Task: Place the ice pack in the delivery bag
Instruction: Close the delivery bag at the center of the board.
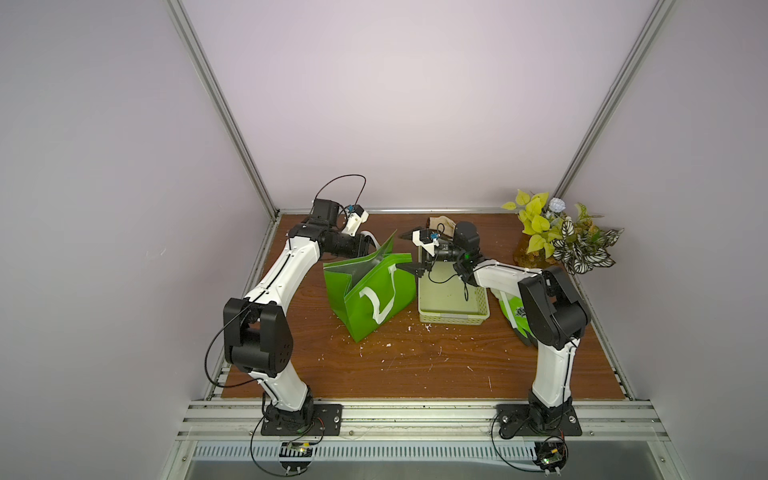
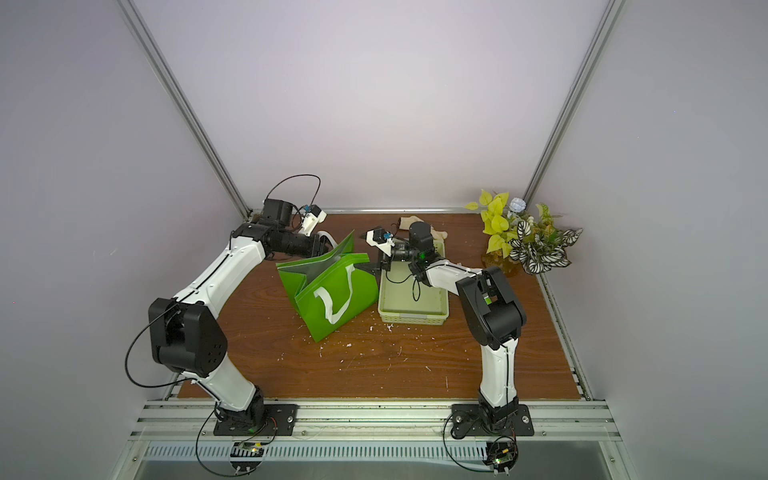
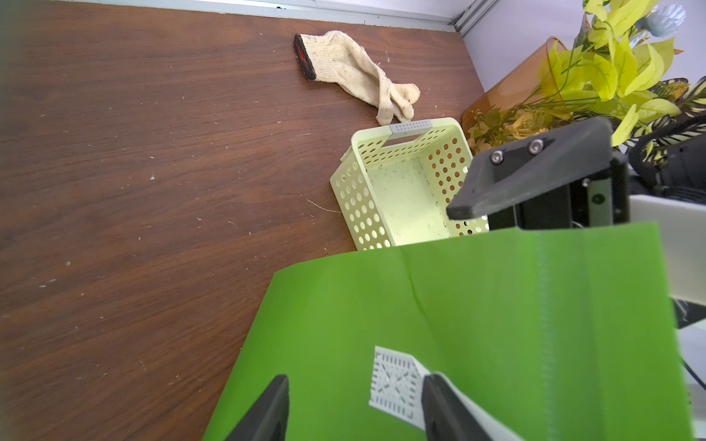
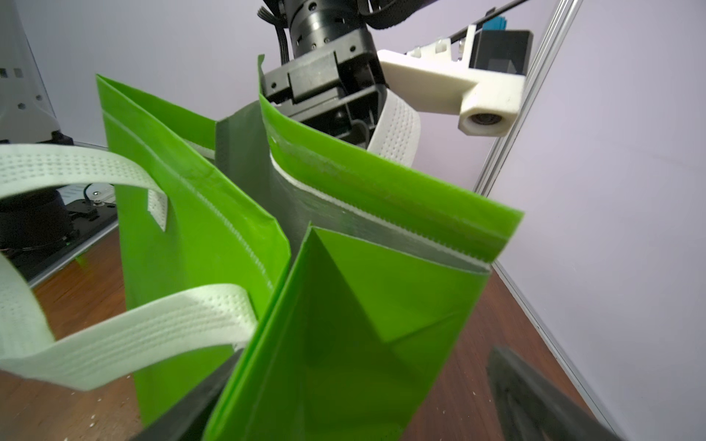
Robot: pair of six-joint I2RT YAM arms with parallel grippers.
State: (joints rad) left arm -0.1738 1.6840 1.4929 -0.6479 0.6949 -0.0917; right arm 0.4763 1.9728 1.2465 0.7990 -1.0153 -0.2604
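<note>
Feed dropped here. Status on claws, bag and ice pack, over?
Left claw half open at far wall of bag. Right claw wide open astride its end. Neither holds ice pack. Mouth narrow.

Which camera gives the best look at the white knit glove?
Left wrist view: the glove lies whole, nothing covering it. In both top views only scraps of it show behind the right arm. The right wrist view does not show it.
</note>
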